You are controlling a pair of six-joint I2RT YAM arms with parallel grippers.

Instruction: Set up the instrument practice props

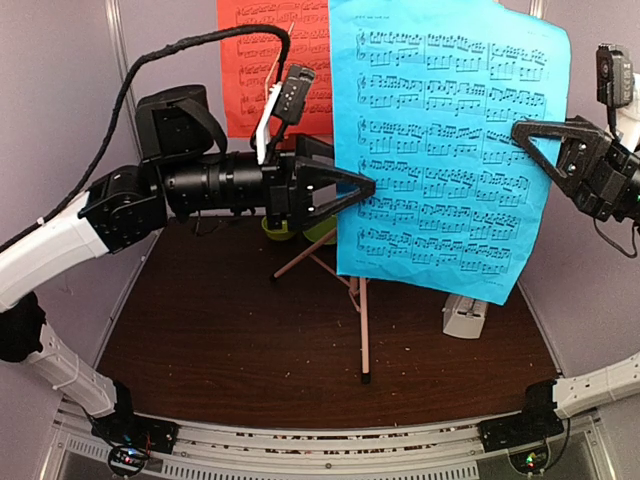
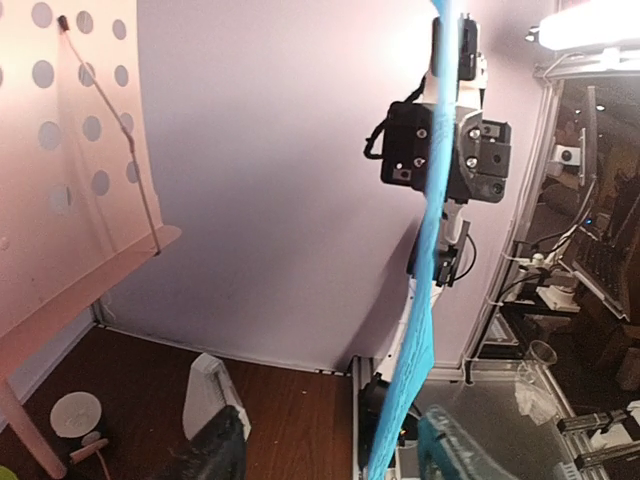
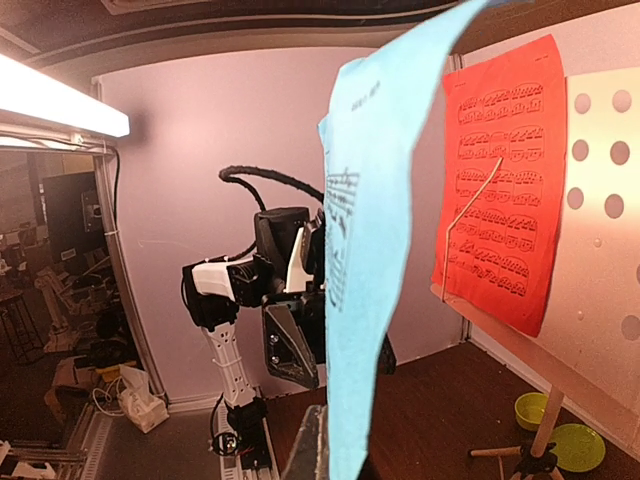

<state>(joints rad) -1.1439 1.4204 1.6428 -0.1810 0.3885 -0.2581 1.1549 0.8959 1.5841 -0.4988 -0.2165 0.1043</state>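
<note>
My jaws are at the cyan page (image 1: 450,140), long axis upright: left gripper (image 1: 365,187) closing on its left edge, right gripper (image 1: 520,130) shut on its right. The music stand (image 1: 363,330) is just behind it, red page (image 1: 270,60) already on it.

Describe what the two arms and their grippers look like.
The left arm and right arm have white lower links and black upper ones. A black braided cable loops over the left. The left gripper and right gripper have black, open-framed triangular fingers.
</note>
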